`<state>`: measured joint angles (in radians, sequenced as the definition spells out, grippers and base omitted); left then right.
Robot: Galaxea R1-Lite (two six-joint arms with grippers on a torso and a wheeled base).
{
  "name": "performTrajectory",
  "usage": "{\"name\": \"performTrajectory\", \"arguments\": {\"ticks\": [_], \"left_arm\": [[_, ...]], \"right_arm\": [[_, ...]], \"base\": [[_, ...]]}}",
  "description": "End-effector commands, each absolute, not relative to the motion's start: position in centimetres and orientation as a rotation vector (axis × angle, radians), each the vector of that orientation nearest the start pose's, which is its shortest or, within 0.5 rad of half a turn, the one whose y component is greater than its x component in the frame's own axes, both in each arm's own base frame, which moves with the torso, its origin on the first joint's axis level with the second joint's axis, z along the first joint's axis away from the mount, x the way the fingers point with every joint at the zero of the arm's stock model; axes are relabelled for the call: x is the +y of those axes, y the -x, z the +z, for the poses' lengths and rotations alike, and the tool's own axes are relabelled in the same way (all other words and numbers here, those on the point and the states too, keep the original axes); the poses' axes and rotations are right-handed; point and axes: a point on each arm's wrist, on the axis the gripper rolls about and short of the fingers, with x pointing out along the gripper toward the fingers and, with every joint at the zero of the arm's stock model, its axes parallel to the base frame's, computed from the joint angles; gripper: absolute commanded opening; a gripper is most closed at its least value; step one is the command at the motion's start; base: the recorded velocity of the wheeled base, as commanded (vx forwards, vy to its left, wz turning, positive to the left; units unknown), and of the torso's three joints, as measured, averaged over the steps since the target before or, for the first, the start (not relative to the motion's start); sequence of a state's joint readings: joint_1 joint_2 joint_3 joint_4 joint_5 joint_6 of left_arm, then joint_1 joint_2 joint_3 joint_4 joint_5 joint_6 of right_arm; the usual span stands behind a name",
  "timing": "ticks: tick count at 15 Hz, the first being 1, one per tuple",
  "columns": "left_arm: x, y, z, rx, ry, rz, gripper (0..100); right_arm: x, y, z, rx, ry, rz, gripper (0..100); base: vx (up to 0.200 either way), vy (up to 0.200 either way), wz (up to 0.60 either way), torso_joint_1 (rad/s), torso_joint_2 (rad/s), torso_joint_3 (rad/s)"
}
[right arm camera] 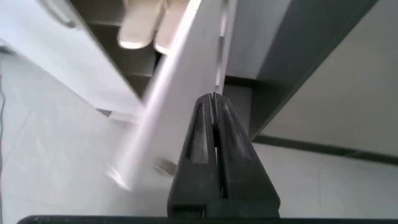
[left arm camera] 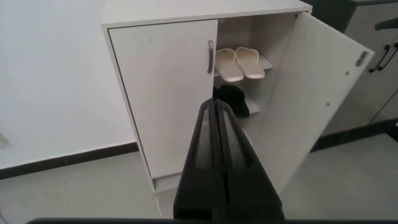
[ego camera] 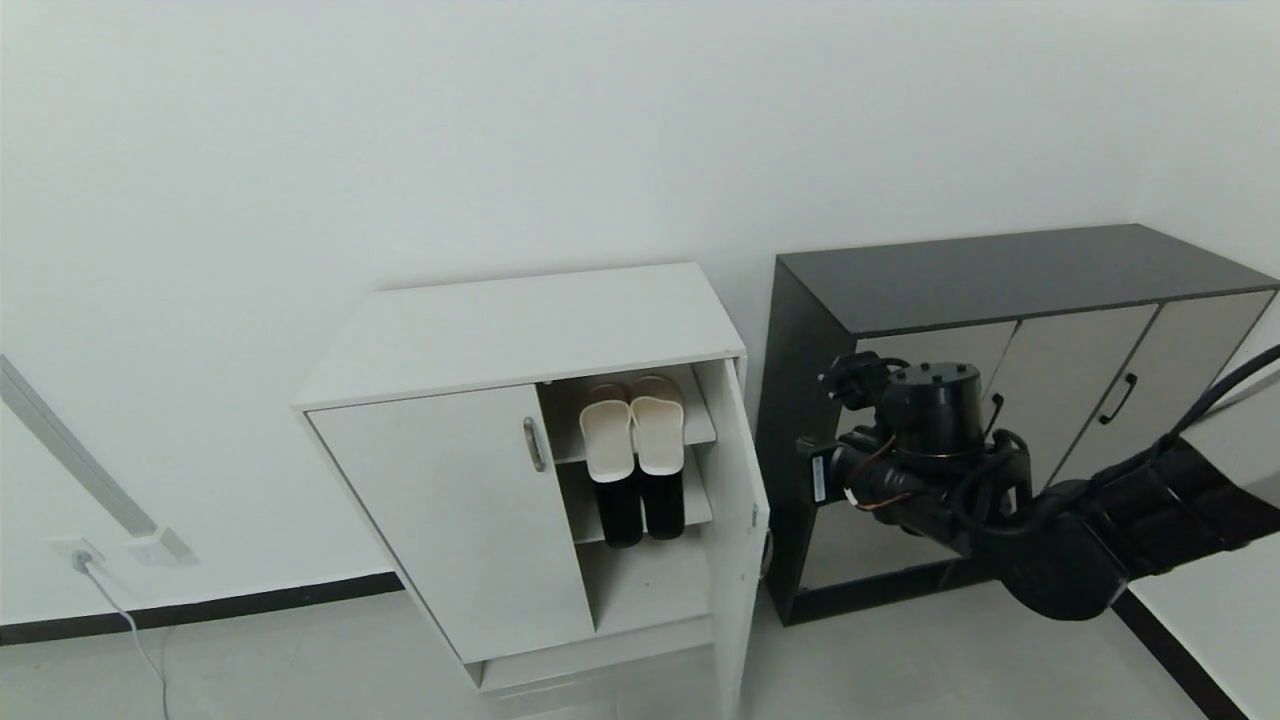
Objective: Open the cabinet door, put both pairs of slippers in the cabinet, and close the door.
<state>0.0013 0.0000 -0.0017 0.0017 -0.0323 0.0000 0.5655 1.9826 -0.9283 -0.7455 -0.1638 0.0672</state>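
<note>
The white cabinet [ego camera: 520, 340] stands against the wall with its left door [ego camera: 450, 510] closed and its right door [ego camera: 735, 500] swung open. A cream pair of slippers [ego camera: 633, 435] lies on the upper shelf, a black pair [ego camera: 642, 505] on the shelf below. My right arm [ego camera: 930, 440] hangs just right of the open door, on its outer side. My right gripper [right arm camera: 215, 102] is shut and empty, its tips close to the door [right arm camera: 180, 81]. My left gripper [left arm camera: 214, 104] is shut and empty, held in front of the cabinet, facing the slippers [left arm camera: 239, 62].
A dark cabinet [ego camera: 1000, 290] with closed grey doors stands right of the white one, behind my right arm. A wall socket with a cable [ego camera: 75, 555] sits low on the wall at the left. Open grey floor [ego camera: 300, 670] lies before the cabinets.
</note>
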Motion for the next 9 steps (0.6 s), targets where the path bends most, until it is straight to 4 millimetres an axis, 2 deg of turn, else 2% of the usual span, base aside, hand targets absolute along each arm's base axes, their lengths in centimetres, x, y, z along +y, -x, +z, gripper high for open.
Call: {"name": "performTrajectory", "arguments": {"ticks": [1,6,9], "left_arm": [[-0.08,2.29,7.57,0.0,0.0,-0.031,0],[-0.08,2.29,7.57,0.0,0.003,-0.031,0],[-0.08,2.29,7.57,0.0,0.005,-0.031,0]], "right_arm": [[19.32,-30.05,13.95,0.273,0.056,0.411,0],[19.4,-29.96,13.84,0.256,0.075,0.422,0],[19.85,-30.15,13.21,0.246,0.065,0.453,0]], "base": [[0.0,0.0,0.0,0.0,0.0,0.0],[0.0,0.0,0.0,0.0,0.0,0.0],[0.0,0.0,0.6,0.001,0.0,0.004]]}}
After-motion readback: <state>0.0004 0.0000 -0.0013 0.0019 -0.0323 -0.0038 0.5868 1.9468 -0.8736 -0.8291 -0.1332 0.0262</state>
